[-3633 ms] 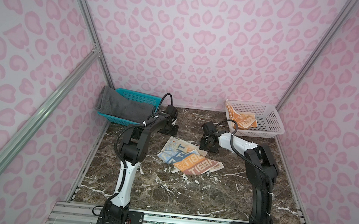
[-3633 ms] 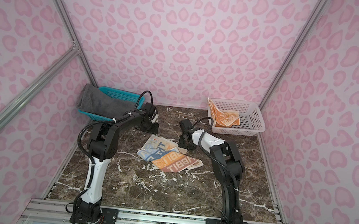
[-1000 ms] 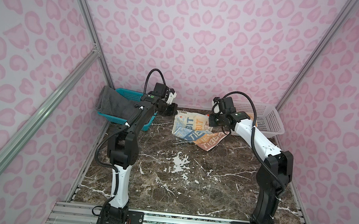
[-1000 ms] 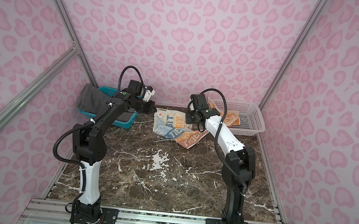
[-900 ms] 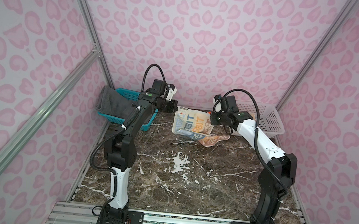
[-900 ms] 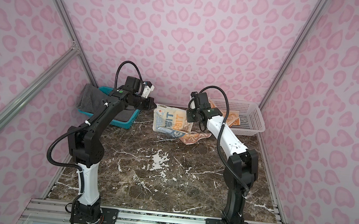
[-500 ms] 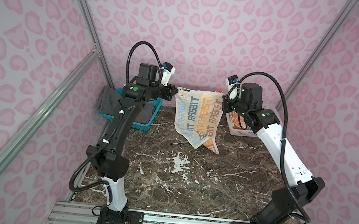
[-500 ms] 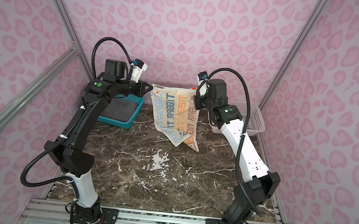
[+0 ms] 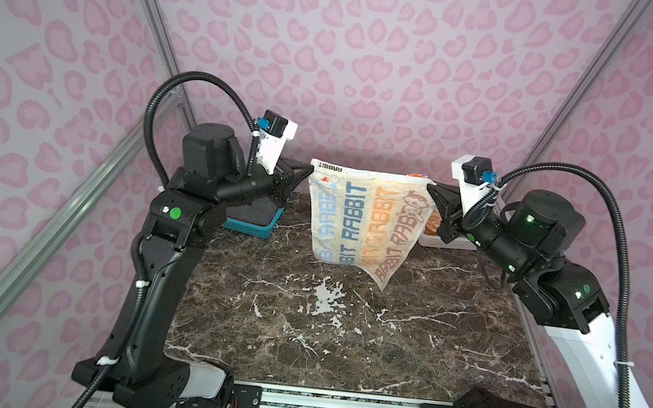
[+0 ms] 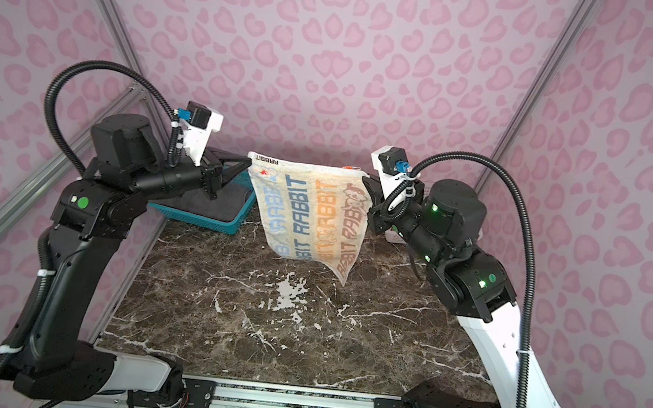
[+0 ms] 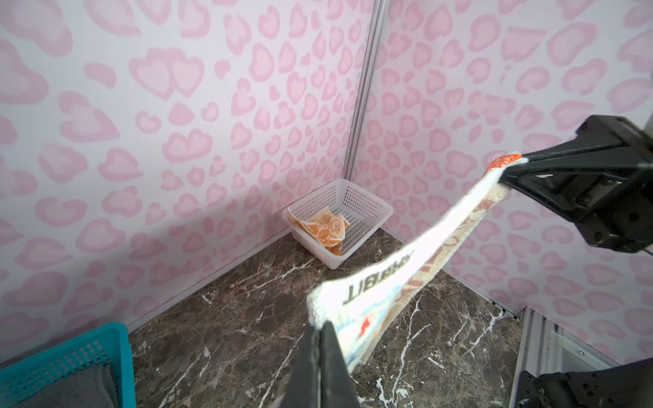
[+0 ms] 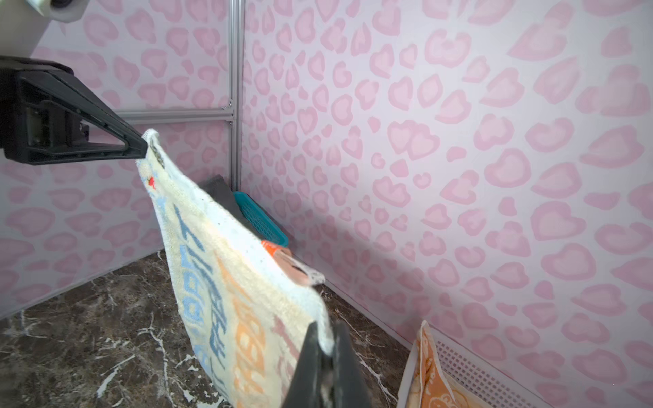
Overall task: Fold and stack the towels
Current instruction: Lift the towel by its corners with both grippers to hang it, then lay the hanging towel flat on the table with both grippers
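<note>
Top views both showed a teal basket at ten o'clock with what looked like the grey towel inside. My left gripper clamped one upper corner of the lettered towel, which hung clear of the table at twelve o'clock; my right gripper clamped the other. At two o'clock the orange towel sat in a white basket.

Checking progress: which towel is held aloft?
The RABBIT-lettered towel, hanging between left gripper and right gripper; grey towel lies in teal basket, orange towel in white basket.
</note>
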Robot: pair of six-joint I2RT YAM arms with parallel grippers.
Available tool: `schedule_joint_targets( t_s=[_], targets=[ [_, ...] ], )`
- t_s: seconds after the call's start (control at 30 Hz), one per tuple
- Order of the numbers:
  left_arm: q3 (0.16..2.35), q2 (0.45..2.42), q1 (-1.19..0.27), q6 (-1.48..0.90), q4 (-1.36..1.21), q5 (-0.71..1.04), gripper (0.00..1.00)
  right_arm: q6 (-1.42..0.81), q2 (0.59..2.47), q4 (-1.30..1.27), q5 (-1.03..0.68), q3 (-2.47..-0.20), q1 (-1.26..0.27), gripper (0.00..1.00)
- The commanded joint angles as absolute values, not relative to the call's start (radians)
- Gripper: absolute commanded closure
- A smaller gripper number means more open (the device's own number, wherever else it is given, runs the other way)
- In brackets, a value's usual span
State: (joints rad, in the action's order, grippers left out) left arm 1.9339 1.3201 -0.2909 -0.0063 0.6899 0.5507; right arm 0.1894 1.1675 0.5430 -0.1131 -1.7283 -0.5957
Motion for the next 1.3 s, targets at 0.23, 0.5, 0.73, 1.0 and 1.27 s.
schedule_joint_targets(
  t_s=[0.23,0.5,0.73,1.0,1.27],
  targets=[
    [1.924,1.415,-0.275,-0.059,0.620,0.454,0.97,0.025,1.304,0.592,-0.123,-1.788,-0.429,1.00],
    [1.923,1.712,-0.243,-0.035,0.604,0.388,0.97,0.009,1.611,0.563,-0.247,-1.795,-0.346,1.00],
    [2.010,1.979,-0.234,0.012,0.624,0.420,0.97,0.064,1.842,0.465,-0.303,-1.805,-0.307,1.00],
    [1.959,2.038,-0.232,0.026,0.617,0.450,0.97,0.133,1.915,0.483,-0.346,-1.762,-0.308,1.00],
    [1.668,1.920,-0.234,-0.005,0.543,0.500,0.97,0.153,1.775,0.411,-0.316,-1.440,-0.346,1.00]
  ],
)
